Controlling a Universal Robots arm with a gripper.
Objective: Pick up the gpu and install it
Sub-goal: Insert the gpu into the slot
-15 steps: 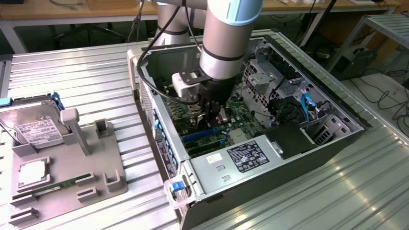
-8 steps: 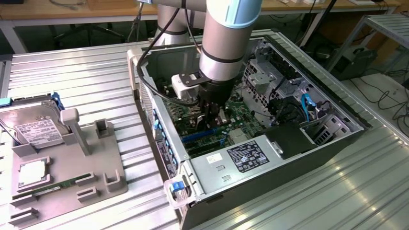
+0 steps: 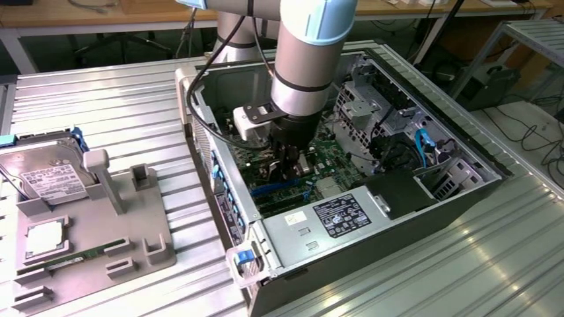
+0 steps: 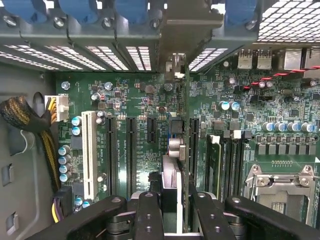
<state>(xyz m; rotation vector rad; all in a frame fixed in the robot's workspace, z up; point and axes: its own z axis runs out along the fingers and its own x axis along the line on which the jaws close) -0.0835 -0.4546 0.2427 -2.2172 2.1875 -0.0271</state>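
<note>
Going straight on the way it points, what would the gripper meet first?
Probably the motherboard, reached first by the edge of the gpu clamped in the gripper; the depth between them is unclear.

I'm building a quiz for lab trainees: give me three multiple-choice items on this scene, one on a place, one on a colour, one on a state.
1. Where is the gripper?
A) inside the open computer case, over the motherboard
B) over the grey tray
C) beside the hard drive

2. What colour is the slot nearest the yellow-black cables?
A) red
B) white
C) orange

3. The gpu is:
A) lying on the tray
B) lying on the table
C) gripped edge-on

Answers: 1A, the arm reaches into the case; 2B, it stands white among black slots; 3C, the fingers clamp its edge.
</note>
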